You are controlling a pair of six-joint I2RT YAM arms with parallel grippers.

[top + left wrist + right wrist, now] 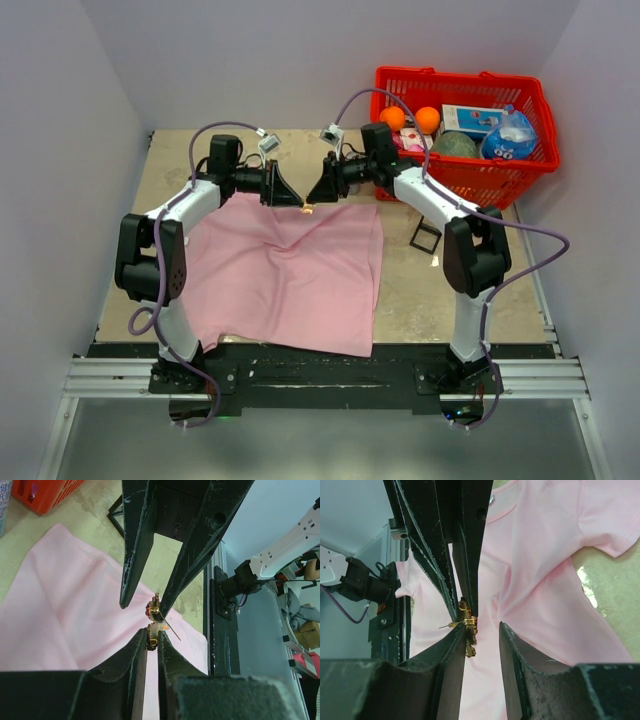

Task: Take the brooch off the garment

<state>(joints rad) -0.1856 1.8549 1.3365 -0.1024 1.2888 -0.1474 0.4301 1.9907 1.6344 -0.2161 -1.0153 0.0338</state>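
Left hand (152, 641): jaws nearly together, pinching the brooch (153, 615). Right hand (482, 629): jaws partly open, one finger against the brooch, the other clear of it. The brooch sits just above the garment's (290, 280) far edge, about mid-width, with its pin jutting sideways. Cannot tell whether it is fastened to the garment. The garment lies spread on the table (420, 290).

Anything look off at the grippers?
The tiny golden brooch, pinched by the left gripper, lies against one finger of the right gripper, not centred; its pin juts sideways. The pink fabric garment is creased.
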